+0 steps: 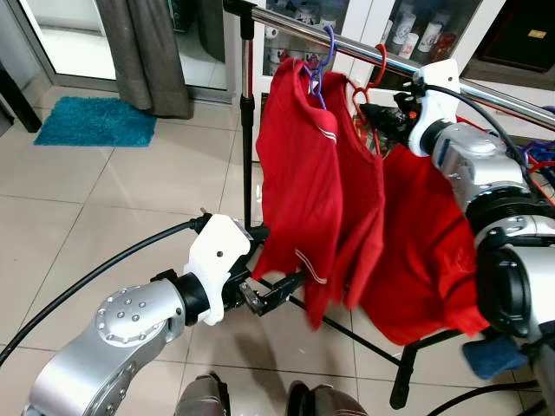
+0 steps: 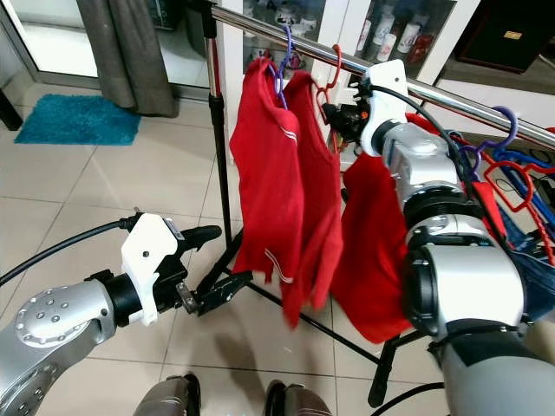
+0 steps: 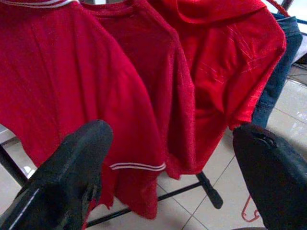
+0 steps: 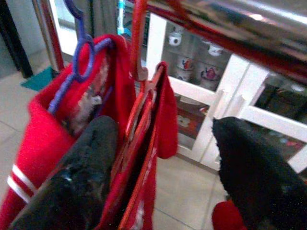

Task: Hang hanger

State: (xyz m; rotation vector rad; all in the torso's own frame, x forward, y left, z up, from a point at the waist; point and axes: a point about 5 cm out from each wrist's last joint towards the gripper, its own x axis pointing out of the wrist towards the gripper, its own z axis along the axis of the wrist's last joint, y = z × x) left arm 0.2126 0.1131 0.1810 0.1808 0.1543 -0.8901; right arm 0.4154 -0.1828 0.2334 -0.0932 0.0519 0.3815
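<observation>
My right end effector (image 1: 371, 115) gapes open just under the rail (image 1: 486, 87), beside the red hanger (image 1: 378, 62); my left end effector (image 1: 279, 290) hangs open, empty, well below the rail at the red shirts (image 1: 312, 191)

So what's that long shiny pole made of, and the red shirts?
The rail looks like polished metal, since it mirrors light and the cupboards. The red shirts look like soft knit cloth: matte, folding and draping. The purple hanger seems plastic.
</observation>
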